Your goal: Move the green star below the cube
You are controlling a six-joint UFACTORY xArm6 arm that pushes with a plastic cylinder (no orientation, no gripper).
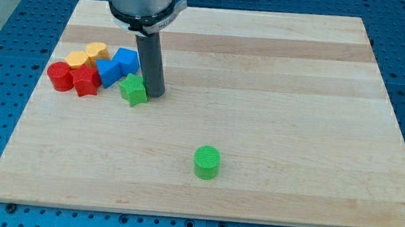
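The green star (134,90) lies on the wooden board at the view's left, just below and right of the blue blocks. The blue cube (126,60) sits above it, with a second blue block (107,73) to the cube's lower left. My tip (153,94) stands right beside the green star on its right side, touching or nearly touching it. The rod rises from there to the arm's grey head at the view's top.
Two yellow blocks (96,51) (77,61) and two red blocks (60,76) (85,81) cluster left of the blue ones. A green cylinder (207,162) stands alone near the board's bottom centre. The board's (299,100) left edge is close to the cluster.
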